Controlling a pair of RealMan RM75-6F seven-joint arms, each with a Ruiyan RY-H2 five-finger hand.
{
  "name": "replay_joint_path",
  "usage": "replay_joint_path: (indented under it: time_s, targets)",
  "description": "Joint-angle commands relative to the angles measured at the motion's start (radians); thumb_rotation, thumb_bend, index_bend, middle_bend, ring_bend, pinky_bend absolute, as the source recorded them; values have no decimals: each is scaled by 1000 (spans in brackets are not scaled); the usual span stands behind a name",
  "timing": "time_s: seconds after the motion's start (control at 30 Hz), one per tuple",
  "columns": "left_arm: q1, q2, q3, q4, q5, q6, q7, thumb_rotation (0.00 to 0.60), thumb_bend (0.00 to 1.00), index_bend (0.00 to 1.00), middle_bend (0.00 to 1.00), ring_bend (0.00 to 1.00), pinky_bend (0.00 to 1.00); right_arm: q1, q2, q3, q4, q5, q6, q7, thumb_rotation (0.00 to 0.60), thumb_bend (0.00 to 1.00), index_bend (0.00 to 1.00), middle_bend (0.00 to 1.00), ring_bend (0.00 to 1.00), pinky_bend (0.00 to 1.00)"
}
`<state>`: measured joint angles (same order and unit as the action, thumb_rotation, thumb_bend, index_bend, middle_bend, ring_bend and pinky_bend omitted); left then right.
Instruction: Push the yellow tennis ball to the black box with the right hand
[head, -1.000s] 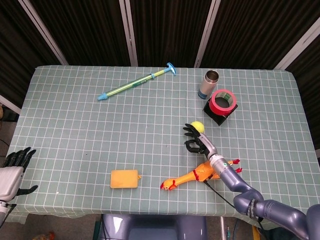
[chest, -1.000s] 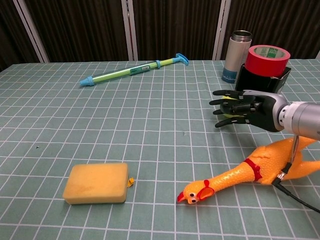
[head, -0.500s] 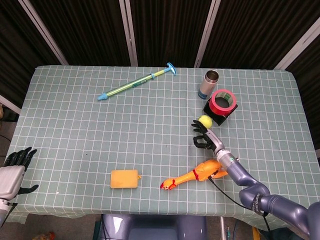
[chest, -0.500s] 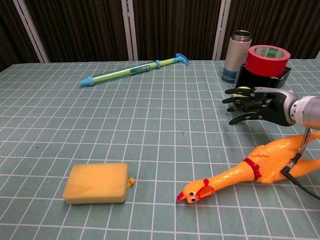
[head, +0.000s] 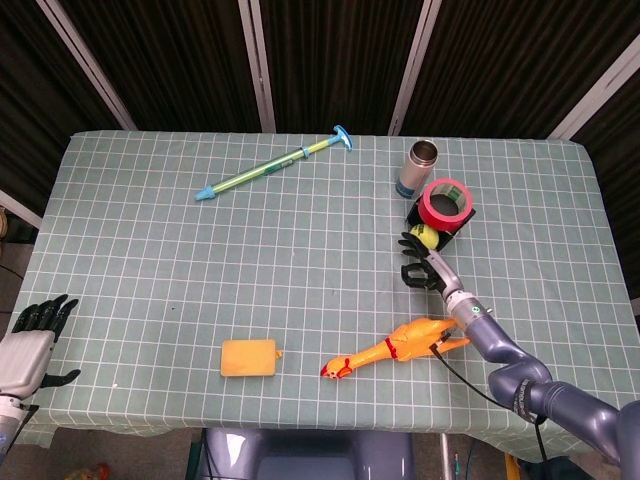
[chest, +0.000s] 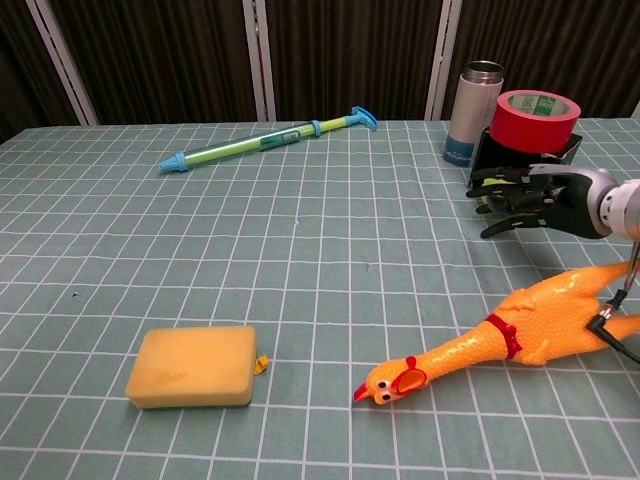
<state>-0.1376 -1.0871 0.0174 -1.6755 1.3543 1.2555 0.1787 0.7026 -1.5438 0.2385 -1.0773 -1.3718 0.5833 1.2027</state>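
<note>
The yellow tennis ball lies right against the near side of the black box, which carries a red tape roll. My right hand has its fingers spread behind the ball, touching it and holding nothing. In the chest view the right hand covers nearly all of the ball, in front of the black box. My left hand rests with its fingers apart and empty at the table's near left edge, outside the chest view.
A steel bottle stands just behind the box. An orange rubber chicken lies near my right forearm. A yellow sponge sits at the front middle, and a long green-and-blue toy pump lies at the back.
My right hand has swept away from me and to the right, rolling the tennis ball from open table up against the black box. The left hand has stayed put.
</note>
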Motion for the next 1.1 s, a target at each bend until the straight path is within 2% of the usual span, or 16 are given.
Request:
replay_joint_path:
  time_s: [0.03,0.23,0.4,0.5,0.73,0.87,1.1]
  targets:
    - [-2,-2,-1,1,-4,-3,3,600,110,0,0,0,0,9,-1,-8,27,-11,-1,0,600,644,13,96,111,223]
    - [-5,-5,-1,2,-11,-8,8,600,111,0,0,0,0,22,-5,-14,75,-16,-9,20,600,644,13,96,111,201]
    - [-9,-9,-2,4,-23,-14,17,600,111,0,0,0,0,42,4,-27,113,-34,-34,51,600,643,13,96,111,77]
    - [-13,-10,0,3,-27,-25,17,600,112,0,0,0,0,47,4,-37,131,-46,-33,63,600,644,13,96,111,45]
    - [-19,-11,-1,3,-32,-34,19,600,112,0,0,0,0,50,-4,-47,166,-65,0,95,600,644,12,92,52,5]
    - [-22,-14,-1,3,-37,-37,24,600,112,0,0,0,0,52,-14,-64,196,-86,26,103,600,644,0,53,3,0]
    - [-23,-13,2,-1,-35,-36,25,600,112,0,0,0,0,49,1,-96,185,-121,71,162,600,644,0,35,0,0]
